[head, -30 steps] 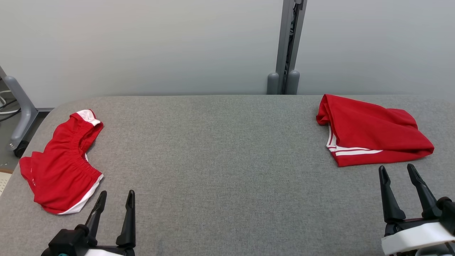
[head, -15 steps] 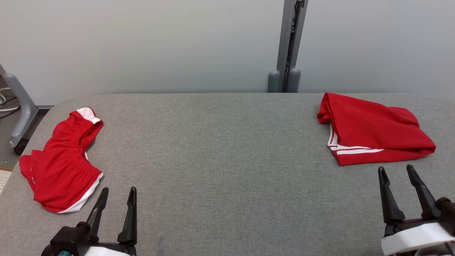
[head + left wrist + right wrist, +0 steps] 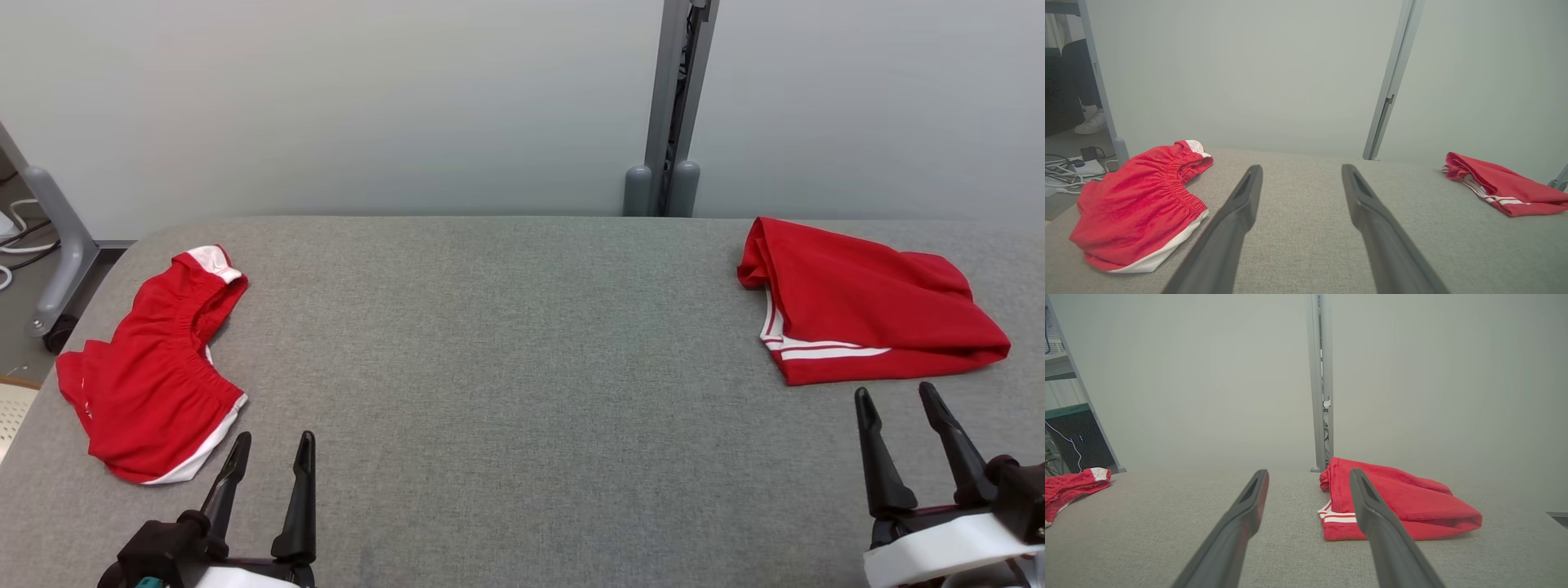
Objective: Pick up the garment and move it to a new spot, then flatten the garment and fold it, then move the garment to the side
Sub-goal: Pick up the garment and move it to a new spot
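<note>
Left claw (image 3: 274, 437) sits at 7 o'clock in the head view with its two dark fingers spread wide and nothing between them. In the left wrist view the same claw (image 3: 1301, 167) hangs over bare cloth, its jaws well apart. Right claw (image 3: 892, 389) sits at 5 o'clock, equally wide open and empty. In its own wrist view (image 3: 1308, 471) the gap between the fingers frames the tabletop, the striped left end of the folded red garment, the grey post and the wall.

From the left claw, the red shorts (image 3: 151, 367) lie at about 10 o'clock, just beside the fingertips but not touching them. They are crumpled, with a gathered elastic waistband and a white hem facing the claw (image 3: 1139, 204). From the right claw, the folded red garment (image 3: 865, 310) lies at 12 o'clock, its near edge close ahead of the fingertips. White stripes show along its left edge (image 3: 1412, 502). The two pieces are well apart, at opposite ends of the grey fabric-covered table (image 3: 522, 327).

Beyond the table, at 12 to 1 o'clock, a grey post (image 3: 673, 106) rises against the pale wall. At 9 o'clock a wheeled stand leg (image 3: 57, 245) stands on the floor, with loose cables (image 3: 1069, 171) nearby.
</note>
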Robot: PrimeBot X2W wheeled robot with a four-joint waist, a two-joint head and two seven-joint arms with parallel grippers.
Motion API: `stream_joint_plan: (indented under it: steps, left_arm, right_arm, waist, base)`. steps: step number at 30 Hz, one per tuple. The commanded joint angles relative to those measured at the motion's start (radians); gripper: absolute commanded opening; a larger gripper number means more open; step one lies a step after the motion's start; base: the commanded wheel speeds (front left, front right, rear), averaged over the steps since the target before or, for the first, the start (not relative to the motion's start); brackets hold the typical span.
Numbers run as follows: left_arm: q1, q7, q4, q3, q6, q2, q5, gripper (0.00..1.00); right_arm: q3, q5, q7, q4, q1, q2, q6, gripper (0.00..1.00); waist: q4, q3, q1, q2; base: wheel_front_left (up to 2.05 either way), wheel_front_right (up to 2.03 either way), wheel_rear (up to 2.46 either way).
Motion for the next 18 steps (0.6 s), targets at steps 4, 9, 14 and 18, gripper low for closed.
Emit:
stream_joint_plan:
  steps: [4,9,14,18]
  left_arm:
    - [-0.026,-0.004,0.007,0.013,-0.007,0.0,0.013,1.0]
    - [-0.028,-0.004,0.009,0.021,-0.008,0.001,0.02,1.0]
    - [-0.037,-0.004,0.018,0.027,-0.007,-0.001,0.022,1.0]
    - [-0.038,-0.004,0.028,0.04,0.002,-0.001,0.023,1.0]
  right_arm:
    - [0.025,0.013,-0.004,0.008,-0.017,0.004,0.0,1.0]
    - [0.05,0.019,-0.004,0.02,-0.025,0.005,0.0,1.0]
    - [0.094,0.026,-0.004,0.035,-0.043,0.011,0.0,1.0]
    - [0.126,0.037,-0.004,0.044,-0.048,0.016,0.0,1.0]
  waist:
    - [0.026,0.003,0.0,0.0]
    - [0.076,0.008,0.0,0.0]
    - [0.144,0.011,0.0,0.0]
    - [0.203,0.011,0.0,0.0]
  base:
    - [0.0,0.0,0.0]
    - [0.0,0.0,0.0]
    - [0.0,0.0,0.0]
    - [0.0,0.0,0.0]
